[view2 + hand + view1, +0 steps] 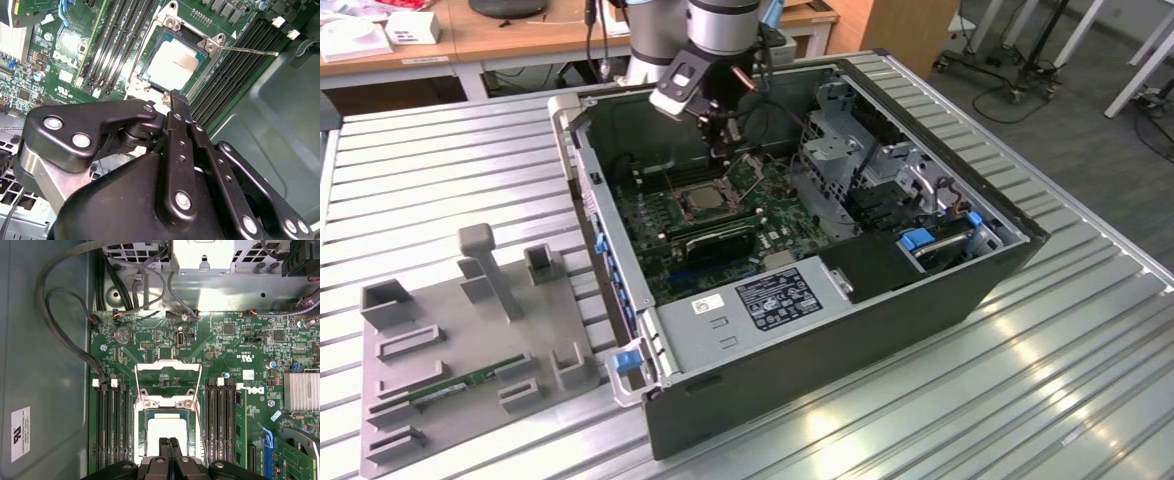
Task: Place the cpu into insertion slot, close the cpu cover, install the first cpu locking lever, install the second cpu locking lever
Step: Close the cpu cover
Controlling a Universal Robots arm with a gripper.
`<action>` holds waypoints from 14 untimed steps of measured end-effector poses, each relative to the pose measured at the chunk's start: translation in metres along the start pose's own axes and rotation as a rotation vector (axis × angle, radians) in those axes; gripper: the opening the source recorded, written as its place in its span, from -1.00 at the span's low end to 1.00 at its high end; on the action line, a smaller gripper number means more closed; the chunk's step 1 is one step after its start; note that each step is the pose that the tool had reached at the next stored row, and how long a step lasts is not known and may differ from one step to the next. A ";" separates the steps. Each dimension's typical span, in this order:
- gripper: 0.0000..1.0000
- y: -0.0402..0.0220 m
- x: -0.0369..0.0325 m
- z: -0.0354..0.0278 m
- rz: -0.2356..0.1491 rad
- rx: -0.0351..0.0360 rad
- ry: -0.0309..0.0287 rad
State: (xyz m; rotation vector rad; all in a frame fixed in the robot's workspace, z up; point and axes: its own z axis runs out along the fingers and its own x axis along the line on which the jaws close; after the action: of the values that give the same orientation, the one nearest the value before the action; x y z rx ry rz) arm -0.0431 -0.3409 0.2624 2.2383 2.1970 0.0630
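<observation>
One step judged done: cpu (pixel 167 432) is seated in insertion slot (pixel 145 420). cpu cover (pixel 167 366) is left flipped open, locking lever (pixel 250 50) released. Gripper (pixel 169 440) is held just above cpu edge, fingers (pixel 163 450) pressed together, nothing pinched; tips judged set for pushing, not grasping.

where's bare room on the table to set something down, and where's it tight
Bare slatted table lies at the exterior view's lower right, beside the computer case, and at its upper left, past the grey fixture tray. Crowded: inside the case, where the gripper hangs over the cpu, between memory slots.
</observation>
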 end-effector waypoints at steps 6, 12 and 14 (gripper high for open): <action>-0.79 0.0027 0.0001 0.0001 0.000 0.0000 0.0000; -0.79 0.0052 0.0001 0.0002 0.000 0.0000 0.0000; -0.79 0.0061 0.0001 0.0002 0.000 0.0000 0.0000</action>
State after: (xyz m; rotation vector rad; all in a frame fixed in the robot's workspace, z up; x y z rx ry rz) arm -0.0370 -0.3408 0.2624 2.2384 2.1969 0.0630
